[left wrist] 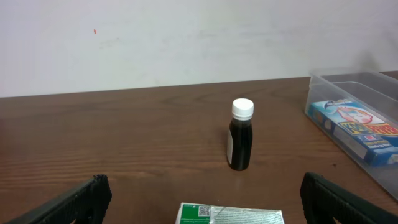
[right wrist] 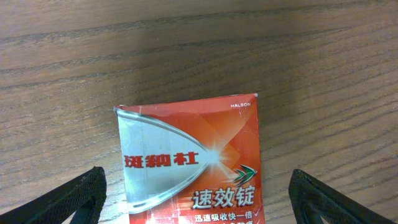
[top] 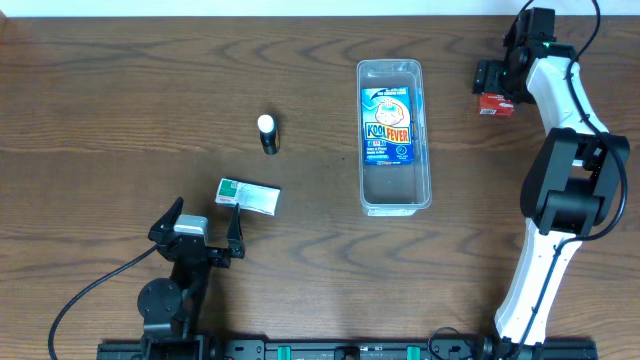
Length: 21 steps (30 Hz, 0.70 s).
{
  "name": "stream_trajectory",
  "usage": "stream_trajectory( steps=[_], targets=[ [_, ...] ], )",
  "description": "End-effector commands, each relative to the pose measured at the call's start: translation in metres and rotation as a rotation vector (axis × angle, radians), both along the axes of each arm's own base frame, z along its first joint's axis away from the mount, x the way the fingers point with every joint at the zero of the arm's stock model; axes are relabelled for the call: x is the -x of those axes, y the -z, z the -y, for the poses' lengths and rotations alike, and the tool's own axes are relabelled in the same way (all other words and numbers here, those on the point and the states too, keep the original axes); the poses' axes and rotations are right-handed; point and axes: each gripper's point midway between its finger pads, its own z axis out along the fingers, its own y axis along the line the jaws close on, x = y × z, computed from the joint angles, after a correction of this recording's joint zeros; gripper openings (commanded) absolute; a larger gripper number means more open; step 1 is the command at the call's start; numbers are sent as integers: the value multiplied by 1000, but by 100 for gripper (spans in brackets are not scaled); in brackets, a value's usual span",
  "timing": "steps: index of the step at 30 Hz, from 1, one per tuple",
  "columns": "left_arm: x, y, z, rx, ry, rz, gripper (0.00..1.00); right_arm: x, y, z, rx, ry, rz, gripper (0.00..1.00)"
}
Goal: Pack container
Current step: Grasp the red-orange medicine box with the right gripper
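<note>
surface: brown wood table [top: 120,110] | on it: clear container [top: 395,209], upright dark bottle [top: 268,134], green-white packet [top: 248,196], red box [top: 496,103]

Dark brown wood-grain tabletop [top: 120,100] fills overhead view, grain running left to right. Plain off-white wall [left wrist: 155,37] rises behind far table edge. Tiny red speck [left wrist: 95,30] on wall, left. Light soft, even.

One clear container [top: 396,192] is sitting on the desk [top: 120,100], holding one blue box [top: 387,125]. One dark white-capped bottle [top: 268,136] is standing ahead of the left jaws, one green-and-white packet [top: 249,196] is lying nearer them, and one red box [top: 495,103] is lying between the right jaws.
</note>
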Motion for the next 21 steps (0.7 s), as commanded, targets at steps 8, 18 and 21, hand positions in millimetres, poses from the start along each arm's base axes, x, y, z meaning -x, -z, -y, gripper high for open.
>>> stream_trajectory(
  steps=[8, 18, 21],
  targets=[
    [0, 16, -1, -5, -3, -44, 98, 6, 14, 3, 6, 9, -26, 92],
    [0, 16, -1, -5, -3, -44, 98, 8, 18, 3, 9, 10, -33, 89],
    [0, 16, -1, -5, -3, -44, 98, 10, 19, 6, 26, 17, -40, 90]
  ],
)
